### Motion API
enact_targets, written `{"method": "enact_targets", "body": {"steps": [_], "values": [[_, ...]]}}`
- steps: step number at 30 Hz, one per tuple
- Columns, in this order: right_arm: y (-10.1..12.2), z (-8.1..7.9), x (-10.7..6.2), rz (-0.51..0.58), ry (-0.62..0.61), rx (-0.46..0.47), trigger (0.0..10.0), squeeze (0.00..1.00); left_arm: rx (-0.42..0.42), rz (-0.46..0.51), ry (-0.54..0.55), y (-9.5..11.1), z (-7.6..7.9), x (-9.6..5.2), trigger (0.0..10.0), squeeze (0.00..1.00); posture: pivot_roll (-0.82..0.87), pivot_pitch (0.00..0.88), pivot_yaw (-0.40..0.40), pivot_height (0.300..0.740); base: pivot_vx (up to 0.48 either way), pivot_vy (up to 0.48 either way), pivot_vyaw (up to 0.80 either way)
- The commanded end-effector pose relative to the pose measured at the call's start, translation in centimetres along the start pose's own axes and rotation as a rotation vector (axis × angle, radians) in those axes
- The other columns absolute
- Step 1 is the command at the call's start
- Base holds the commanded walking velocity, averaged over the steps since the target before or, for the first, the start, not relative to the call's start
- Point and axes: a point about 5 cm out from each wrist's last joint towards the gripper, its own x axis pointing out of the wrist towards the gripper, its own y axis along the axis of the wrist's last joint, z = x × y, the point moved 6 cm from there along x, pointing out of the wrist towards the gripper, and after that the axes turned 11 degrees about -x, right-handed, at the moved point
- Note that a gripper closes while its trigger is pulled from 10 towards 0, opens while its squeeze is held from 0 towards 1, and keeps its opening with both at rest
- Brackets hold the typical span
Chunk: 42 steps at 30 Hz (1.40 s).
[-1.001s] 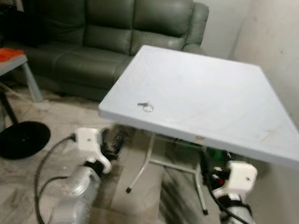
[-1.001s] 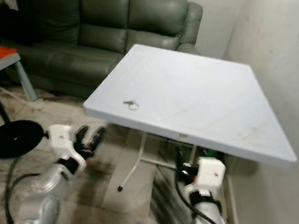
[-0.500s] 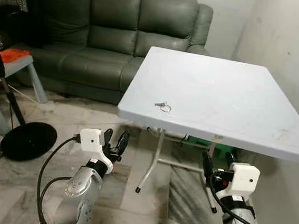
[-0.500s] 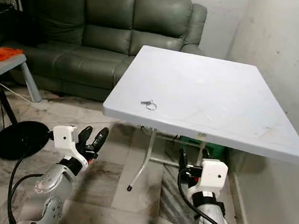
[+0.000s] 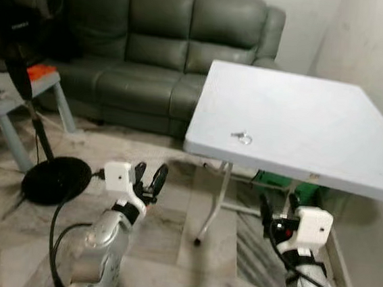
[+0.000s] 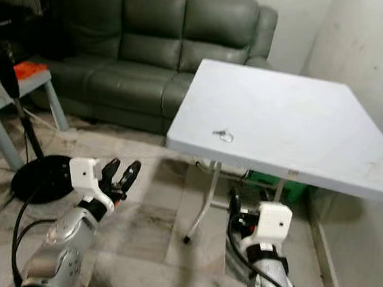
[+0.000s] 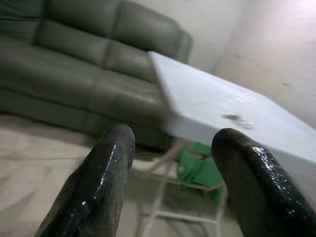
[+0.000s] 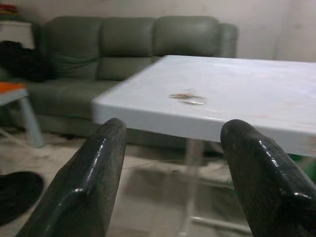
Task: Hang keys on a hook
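1. Far left: a standing fan [image 5: 24, 12], its round black base [image 5: 56, 179] on the marble floor [image 5: 5, 248], beside a small grey side table [image 5: 20, 93] carrying something orange.
2. Far centre-left: dark green sofa [image 5: 167, 39] against the wall.
3. Left gripper [image 5: 149, 177] held just above tabletop height, near and left of the table; fingers spread apart, nothing between them.
4. White folding table [image 5: 316, 115] on the right, set against the right wall.
5. Keys [image 5: 241, 137] lie flat on the tabletop, close to its near-left edge, well apart from both grippers.
6. Right gripper [image 5: 277, 205] in front of the table's near edge, just above tabletop height; fingers parted, empty.
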Motion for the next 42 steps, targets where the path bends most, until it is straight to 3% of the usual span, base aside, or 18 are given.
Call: {"method": "enact_targets", "body": {"steps": [1, 25, 42], "values": [[0.4, -0.08, 0.17, 0.013, 0.005, -0.001, 10.0, 0.0, 0.012, 0.003, 0.009, 0.28, -0.17, 0.13, 10.0, 0.0, -0.05, 0.0, -0.042, 0.74, 0.0, 0.0, 0.0], [0.9, 0.19, 0.35, 0.029, -0.002, -0.001, 10.0, 0.0, 0.038, -0.005, 0.007, 0.18, -0.11, 0.03, 10.0, 0.0, -0.05, 0.0, -0.039, 0.74, 0.0, 0.0, 0.0], [0.89, 0.55, 0.19, 0.027, -0.006, -0.011, 10.0, 0.0, 0.051, -0.014, 0.004, 0.26, -0.4, -0.05, 10.0, 0.0, -0.05, 0.0, -0.038, 0.74, 0.274, 0.0, 0.0]]}}
